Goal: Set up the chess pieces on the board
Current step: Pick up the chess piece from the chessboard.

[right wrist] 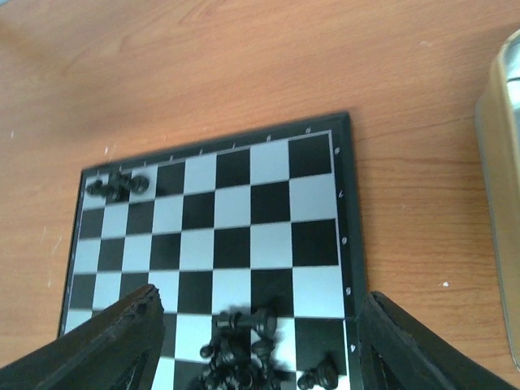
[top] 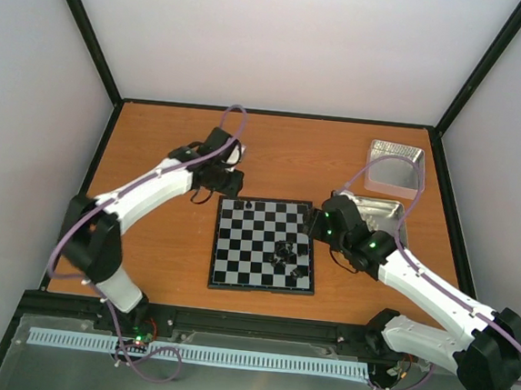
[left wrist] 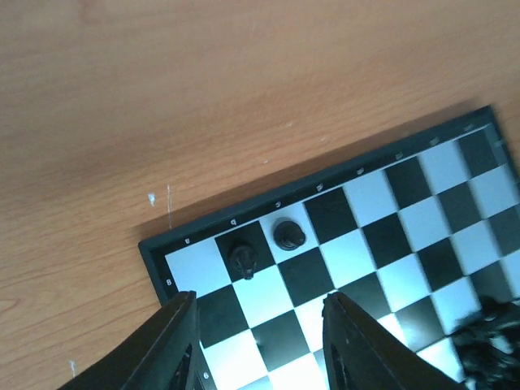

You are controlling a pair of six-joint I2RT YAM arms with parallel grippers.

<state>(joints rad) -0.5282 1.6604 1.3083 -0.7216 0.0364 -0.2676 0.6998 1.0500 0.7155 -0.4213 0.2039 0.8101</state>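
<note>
The board lies at the table's middle. Two black chess pieces stand upright in its far-left corner squares; they also show in the left wrist view and the right wrist view. A heap of several black pieces lies tumbled on the board's right half, seen close in the right wrist view. My left gripper hovers open and empty over the far-left corner. My right gripper is open and empty at the board's right edge, its fingers high up, behind and to the right of the heap.
Two square silver tins stand to the right of the board: one at the back right, one right behind my right gripper, its edge in the right wrist view. Black frame rails border the wooden table.
</note>
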